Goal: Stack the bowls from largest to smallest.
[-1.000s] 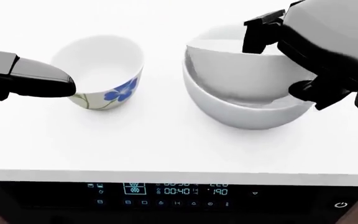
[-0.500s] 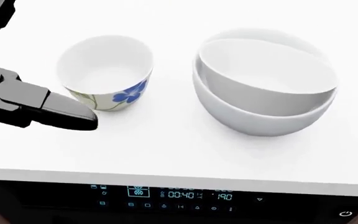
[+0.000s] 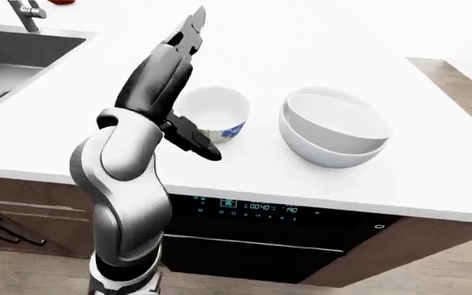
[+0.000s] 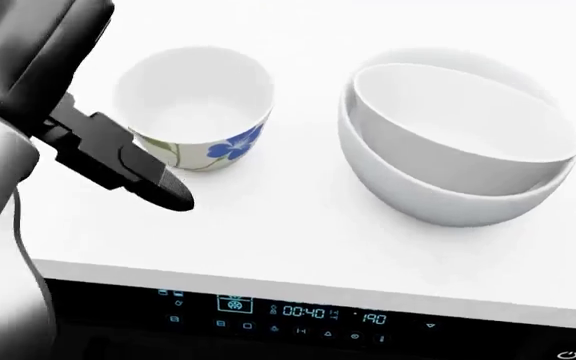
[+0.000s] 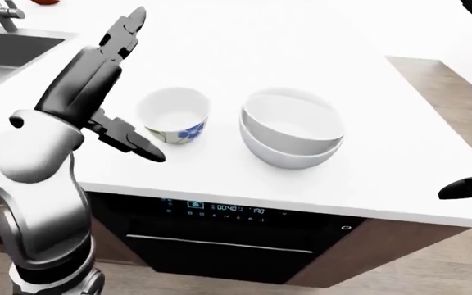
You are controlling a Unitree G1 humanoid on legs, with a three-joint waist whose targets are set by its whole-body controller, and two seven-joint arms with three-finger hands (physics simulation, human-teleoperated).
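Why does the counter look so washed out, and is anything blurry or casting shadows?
Head view: the counter is blown to flat white; the nested bowls cast only a faint shadow; the left hand is soft-edged. Eye views: the same glare, but the oven display stays readable.

A small white bowl with a blue flower (image 4: 194, 105) is being seen upright on the tabletop (image 4: 298, 240). To its right in the head view, apart from it, a medium white bowl (image 4: 463, 120) is resting, slightly tilted, inside a larger white bowl (image 4: 438, 199).
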